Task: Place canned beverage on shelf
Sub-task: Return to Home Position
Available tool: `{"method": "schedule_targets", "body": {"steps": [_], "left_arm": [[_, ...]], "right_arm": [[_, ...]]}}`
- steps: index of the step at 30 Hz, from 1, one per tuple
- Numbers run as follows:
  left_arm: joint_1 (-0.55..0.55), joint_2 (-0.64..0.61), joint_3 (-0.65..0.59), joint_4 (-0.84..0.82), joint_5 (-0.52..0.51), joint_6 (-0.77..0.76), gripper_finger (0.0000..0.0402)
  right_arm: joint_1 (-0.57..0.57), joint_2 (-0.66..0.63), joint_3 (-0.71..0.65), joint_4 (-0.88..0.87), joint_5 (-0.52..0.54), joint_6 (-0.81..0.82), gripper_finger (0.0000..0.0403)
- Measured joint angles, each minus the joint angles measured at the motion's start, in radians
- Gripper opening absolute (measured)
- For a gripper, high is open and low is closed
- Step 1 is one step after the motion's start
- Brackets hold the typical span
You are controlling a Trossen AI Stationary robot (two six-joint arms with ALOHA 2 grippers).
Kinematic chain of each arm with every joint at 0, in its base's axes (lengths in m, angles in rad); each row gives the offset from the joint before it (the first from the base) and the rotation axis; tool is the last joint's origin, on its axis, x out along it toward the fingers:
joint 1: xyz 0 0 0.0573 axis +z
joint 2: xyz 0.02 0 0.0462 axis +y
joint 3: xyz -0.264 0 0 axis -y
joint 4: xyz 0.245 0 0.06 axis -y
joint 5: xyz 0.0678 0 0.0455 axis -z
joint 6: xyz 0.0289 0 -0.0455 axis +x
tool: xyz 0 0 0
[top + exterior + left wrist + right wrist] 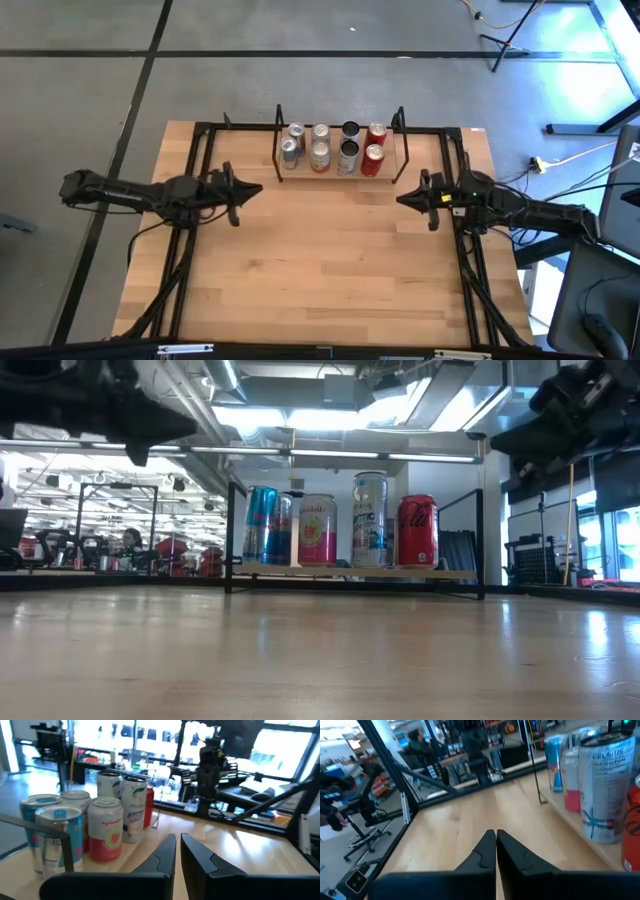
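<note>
Looking down from above, eight drink cans stand on the low light-wood shelf with black wire ends (335,178), at the far side of the light wooden table (320,270). They make two rows of four. From left to right there are two blue and silver cans (289,152), two pink and white cans (319,154), two tall white cans with dark tops (348,153) and two red cans (372,158). Each pair stands one behind the other, and in the low view the cans all stand up straight.

The left gripper (255,189) hangs over the table near the shelf's left end, apart from it. Its two dark fingers are close together with only a thin gap, and it holds nothing. The right gripper (403,198) hangs near the shelf's right end, also apart from it. Its fingers are pressed together, and it is empty too.

No can shows anywhere else on the table, so the putting-away part looks done. All that seems left is for both arms to go to their resting places.
</note>
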Motion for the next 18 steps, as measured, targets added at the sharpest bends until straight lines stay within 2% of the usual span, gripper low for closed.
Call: {"method": "schedule_targets", "body": {"steps": [11,14,18], "left_arm": [[-0.034,-0.272,-0.15,0.006,0.027,0.054,0.0019],[-0.043,-0.325,-0.166,-0.04,0.03,0.053,0.0019],[-0.063,-0.382,-0.166,-0.107,0.063,0.065,0.0019]], "right_arm": [[0.0,-0.253,-0.117,-0.014,0.009,0.02,0.0002],[0.0,-0.318,-0.148,-0.005,0.035,0.024,0.0002],[0.0,-0.315,-0.182,0.024,0.032,0.039,0.0002]]}}
